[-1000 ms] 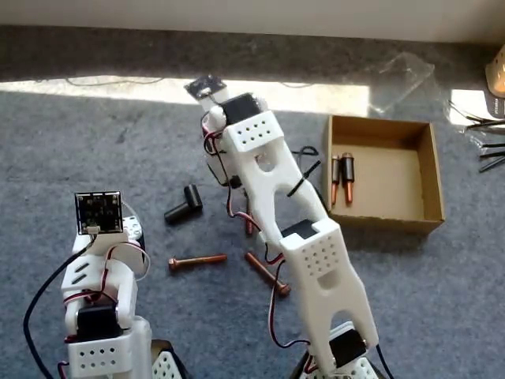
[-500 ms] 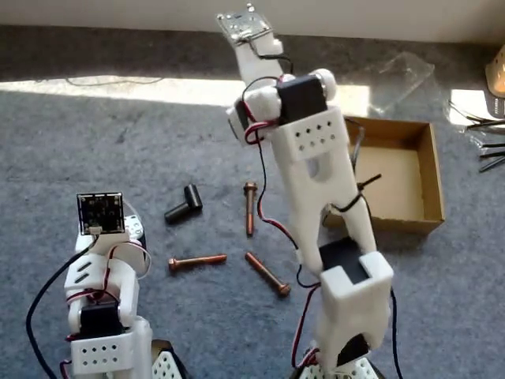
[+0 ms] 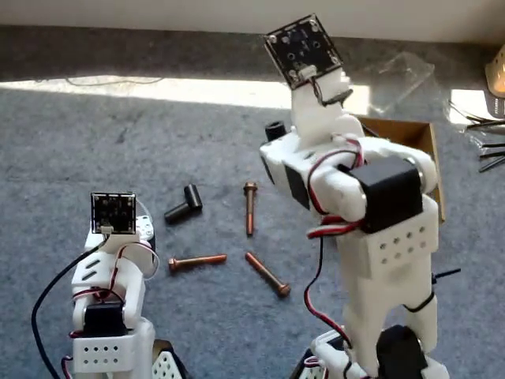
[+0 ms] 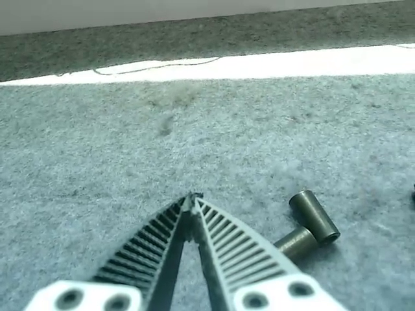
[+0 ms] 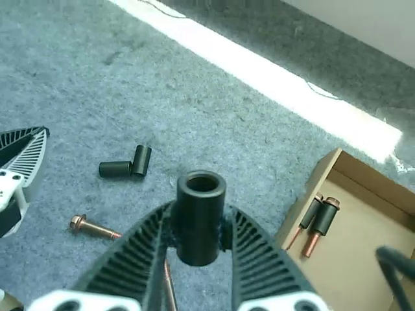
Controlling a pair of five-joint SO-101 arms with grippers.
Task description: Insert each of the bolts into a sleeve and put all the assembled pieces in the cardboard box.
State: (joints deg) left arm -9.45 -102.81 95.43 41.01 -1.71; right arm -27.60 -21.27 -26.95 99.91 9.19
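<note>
While the left gripper (image 4: pixel 192 206) sits low by its base, ribbed jaws pressed together on nothing, three copper-coloured metal bolts (image 3: pixel 197 260) (image 3: pixel 267 274) (image 3: pixel 249 207) lie loose on the grey carpet (image 3: pixel 79 158) just beyond it. A little farther off, two short black cylindrical sleeves (image 3: pixel 183 205) lie touching in an L. Above them the right gripper (image 5: pixel 200 221) is raised off the floor, clamped around a third black sleeve (image 5: pixel 201 194) held upright. Farthest, the open brown cardboard box (image 3: pixel 394 124) holds two assembled pieces (image 5: pixel 323 220) side by side. By my count two sets are done and three remain to be joined and boxed.
</note>
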